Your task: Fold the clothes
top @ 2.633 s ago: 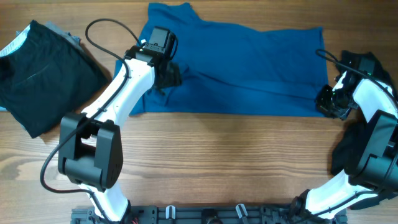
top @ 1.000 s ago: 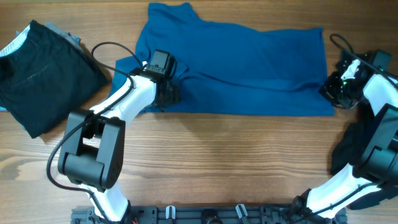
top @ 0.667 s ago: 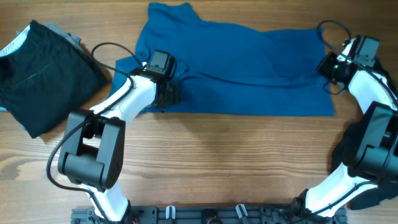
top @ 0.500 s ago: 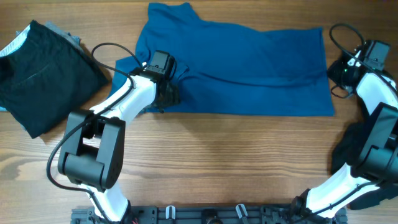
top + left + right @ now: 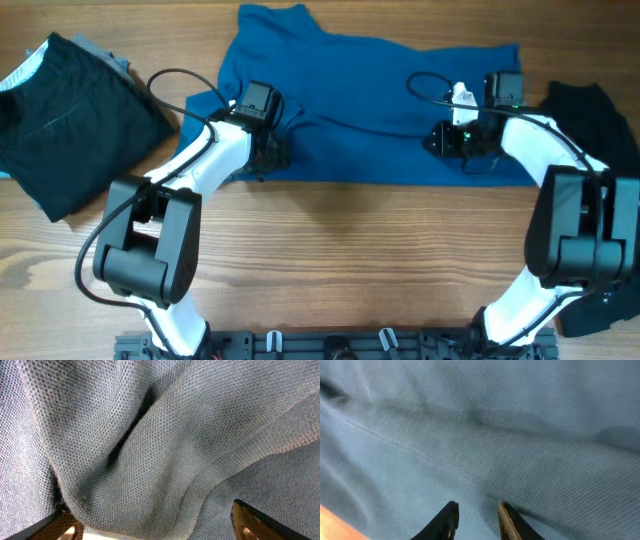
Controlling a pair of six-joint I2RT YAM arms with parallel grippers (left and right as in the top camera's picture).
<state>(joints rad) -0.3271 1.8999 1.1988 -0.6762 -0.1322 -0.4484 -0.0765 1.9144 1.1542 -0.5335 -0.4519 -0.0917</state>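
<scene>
Step in hand: I am judging this to be an early fold of the blue garment point(image 5: 400, 100), with both arms setting up grasps along its near hem and no fold made yet.

Position of work: the blue garment is lying spread across the far half of the table point(image 5: 350, 260), roughly flat, with creases running through its middle. One black garment point(image 5: 70, 130), with a pale edge band point(image 5: 20, 72), is lying close by at the left. Another black garment point(image 5: 590, 110) is lying just beside the blue one's right edge.

Left gripper point(image 5: 268, 148): it is sitting on the blue cloth near the lower left corner. Its fingers point(image 5: 62, 527) are standing wide, with a raised ridge of cloth lying between them, not clamped.

Right gripper point(image 5: 450, 140): it is hovering low over the lower right part of the blue cloth, inboard of the edge. Its fingers point(image 5: 447, 517) are standing narrow, slightly parted, and I am seeing no cloth pinched between them.

Next move, as I am reading it: the left jaws need closing on the ridge. The right jaws need widening and pressing into the cloth to gather a pinch. Both should be lifting together, since an uneven lift risks dragging the garment skew.
</scene>
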